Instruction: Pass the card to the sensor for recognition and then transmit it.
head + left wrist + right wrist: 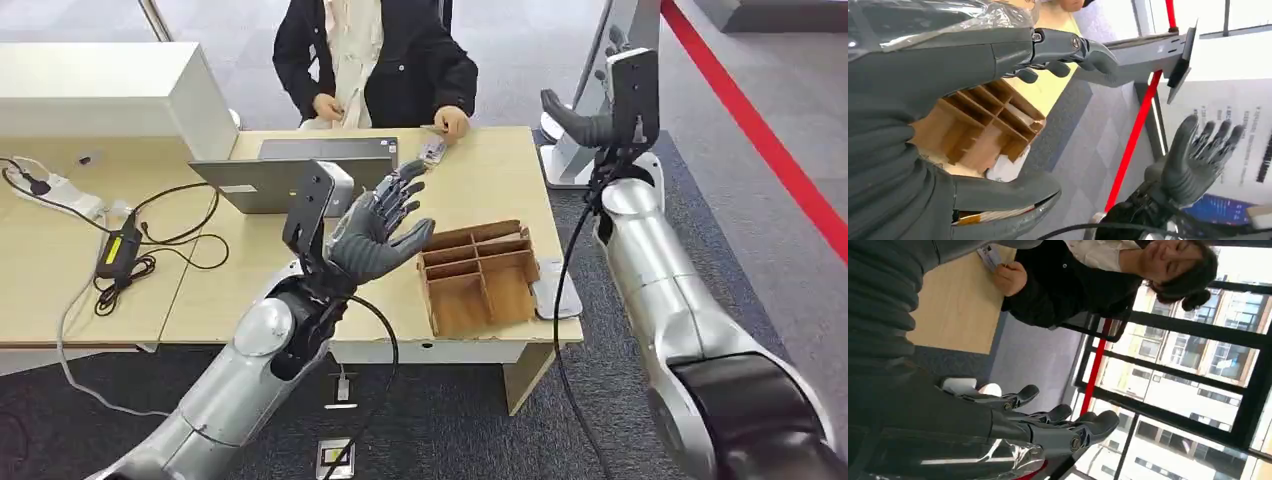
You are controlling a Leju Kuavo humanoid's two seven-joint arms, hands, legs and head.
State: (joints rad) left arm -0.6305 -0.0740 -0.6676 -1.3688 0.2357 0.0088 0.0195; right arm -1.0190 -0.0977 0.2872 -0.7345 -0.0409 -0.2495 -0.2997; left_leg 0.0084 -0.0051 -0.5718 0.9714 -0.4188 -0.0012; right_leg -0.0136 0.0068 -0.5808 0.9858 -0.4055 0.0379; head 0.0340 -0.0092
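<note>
The card (pixel 432 151) is held at the table's far edge in the fingers of a person's hand (pixel 453 122); the right wrist view shows the card (pixel 989 255) beside that hand (pixel 1010 277). My left hand (pixel 380 235) hovers palm up over the middle of the table, fingers spread and empty, short of the card. In the left wrist view its fingers (pixel 1058 47) stretch out above the wooden organizer (pixel 980 132). My right hand (pixel 582 125) is raised beyond the table's right edge, fingers (pixel 1048 426) apart and holding nothing. A flat pale device (pixel 557 290) lies right of the organizer.
A person in a dark jacket (pixel 400 60) sits across the wooden table (pixel 500 170). An open laptop (pixel 290 175) stands left of my left hand, with cables and a power adapter (pixel 118 250) further left. A white box (pixel 110 95) occupies the far left corner. The wooden organizer (pixel 478 275) sits near the front right.
</note>
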